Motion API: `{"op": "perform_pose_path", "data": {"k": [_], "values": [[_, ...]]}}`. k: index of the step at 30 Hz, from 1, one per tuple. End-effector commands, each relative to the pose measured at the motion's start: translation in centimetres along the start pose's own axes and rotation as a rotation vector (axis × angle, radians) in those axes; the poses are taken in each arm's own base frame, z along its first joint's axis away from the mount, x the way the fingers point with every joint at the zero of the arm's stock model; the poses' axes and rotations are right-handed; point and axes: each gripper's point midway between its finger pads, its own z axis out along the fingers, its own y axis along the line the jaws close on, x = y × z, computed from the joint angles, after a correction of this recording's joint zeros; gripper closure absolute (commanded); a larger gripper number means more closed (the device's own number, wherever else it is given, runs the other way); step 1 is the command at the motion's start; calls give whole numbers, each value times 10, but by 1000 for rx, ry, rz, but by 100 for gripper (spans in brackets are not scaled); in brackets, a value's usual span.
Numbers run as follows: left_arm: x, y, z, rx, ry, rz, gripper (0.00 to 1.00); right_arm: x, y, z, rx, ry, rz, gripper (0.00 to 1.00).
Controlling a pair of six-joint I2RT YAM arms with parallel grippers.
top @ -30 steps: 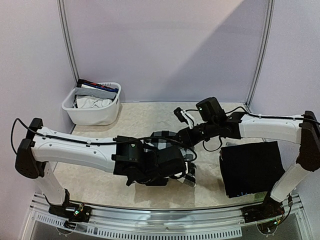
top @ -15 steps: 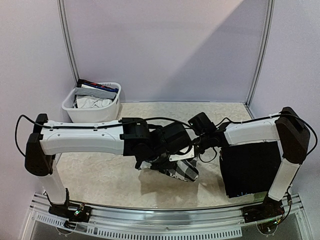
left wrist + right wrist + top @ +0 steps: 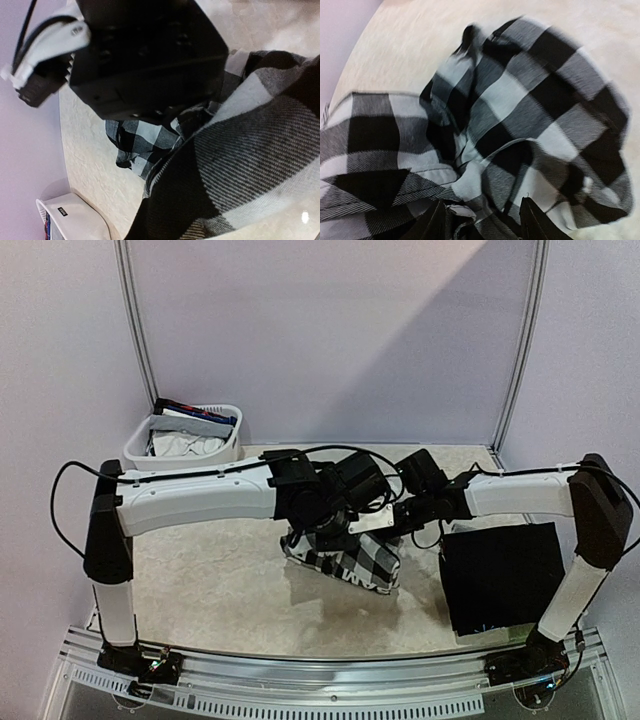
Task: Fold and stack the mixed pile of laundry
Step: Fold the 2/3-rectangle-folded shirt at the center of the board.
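The black-and-white checkered shirt (image 3: 352, 562) lies bunched at the table's middle, partly lifted. My left gripper (image 3: 343, 528) is shut on its upper part; in the left wrist view the shirt (image 3: 250, 150) hangs close and hides the jaws. My right gripper (image 3: 393, 523) is at the shirt's right side. In the right wrist view its two dark fingers (image 3: 437, 224) stand apart with crumpled shirt (image 3: 520, 100) between them, open. More of the mixed laundry pile (image 3: 185, 435) fills the white basket.
The white plastic basket (image 3: 190, 468) stands at the back left, also seen as a basket (image 3: 75, 220) in the left wrist view. A folded black garment (image 3: 500, 575) lies flat at the right. Metal frame posts and lilac walls close in the back.
My left gripper has risen and moved away from the near edge, carrying the shirt with it. The right gripper drew in beside the shirt and its fingers have spread wider.
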Motion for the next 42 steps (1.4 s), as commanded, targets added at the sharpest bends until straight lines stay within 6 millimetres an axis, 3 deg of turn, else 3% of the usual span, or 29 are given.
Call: {"op": "perform_pose_path", "data": {"k": [1, 8, 11, 12, 16, 19, 21, 27, 34, 39, 42], "values": [[1, 17, 11, 19, 4, -3, 100, -42, -21, -35, 99, -146, 86, 47], [-4, 36, 20, 36, -13, -11, 100, -57, -73, -80, 364, -291, 189, 44], [-5, 44, 24, 38, -17, -11, 100, -58, -76, -84, 336, -321, 197, 45], [-6, 45, 24, 38, -19, -9, 100, -60, -70, -80, 290, -318, 179, 47], [-4, 44, 22, 44, -16, -9, 100, -57, -17, -48, -41, -183, 39, 54], [-1, 40, 14, 48, -18, -17, 100, -52, 9, -29, -219, -92, -34, 59], [2, 33, 9, 52, -17, -20, 100, -51, 16, -20, -268, -40, -51, 65], [10, 20, -8, 46, -14, -36, 100, -16, 11, 3, -294, 78, -12, 76], [10, 9, -36, 23, -37, -31, 100, 44, 42, 32, -287, 218, -47, 78], [7, 1, -54, 9, -50, -18, 100, 62, 58, 28, -248, 244, -59, 78], [3, 1, -64, -7, -61, -8, 100, 64, 74, 13, -267, 227, -76, 78]]}}
